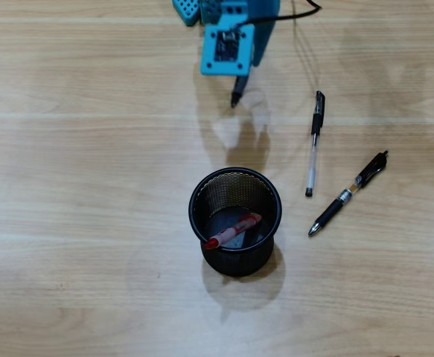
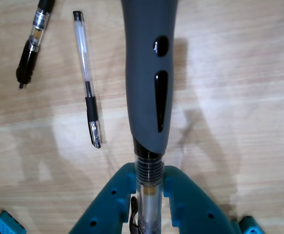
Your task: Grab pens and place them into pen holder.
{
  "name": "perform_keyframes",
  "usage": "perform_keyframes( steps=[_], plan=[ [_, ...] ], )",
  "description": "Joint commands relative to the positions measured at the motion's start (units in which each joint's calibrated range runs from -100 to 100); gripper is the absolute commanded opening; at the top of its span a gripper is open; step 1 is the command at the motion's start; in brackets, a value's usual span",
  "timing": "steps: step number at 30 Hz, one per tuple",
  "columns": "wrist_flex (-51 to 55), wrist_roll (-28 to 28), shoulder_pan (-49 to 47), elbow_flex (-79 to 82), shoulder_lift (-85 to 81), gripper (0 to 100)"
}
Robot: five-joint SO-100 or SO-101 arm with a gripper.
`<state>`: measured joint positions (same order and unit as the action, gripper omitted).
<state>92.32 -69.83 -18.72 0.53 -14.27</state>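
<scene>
Pens (image 1: pixel 314 143) lie clear of holder (image 1: pixel 235 221).

We log: turquoise 3D-printed plastic robot arm (image 1: pixel 231 33) | flat square wrist plate carrying a dark circuit board (image 1: pixel 226 47) | thin black cable (image 1: pixel 302 13) trailing off | teal two-finger gripper (image 2: pixel 149 195), small round holes in its angled finger bodies.

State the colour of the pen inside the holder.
Red, best seen in the overhead view.
</scene>
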Motion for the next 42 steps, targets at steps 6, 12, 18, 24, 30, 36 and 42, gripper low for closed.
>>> perform_keyframes(
  steps=[6, 12, 18, 24, 30, 36, 42],
  plan=[
    [-9.17, 6.17, 3.86, -1.26, -6.92, 2],
    [-30.77, 10.3, 3.95, -0.53, -6.58, 2],
    [-48.54, 13.08, 3.77, -0.53, -6.15, 2],
    [-61.84, 18.05, 4.5, -0.35, -5.98, 2],
    [-80.15, 18.36, 4.59, 5.53, -1.31, 2],
    [-94.91, 18.57, 5.51, 11.05, 4.8, 2],
    [-100.11, 18.73, 7.61, 14.04, 10.41, 2]
  ],
)
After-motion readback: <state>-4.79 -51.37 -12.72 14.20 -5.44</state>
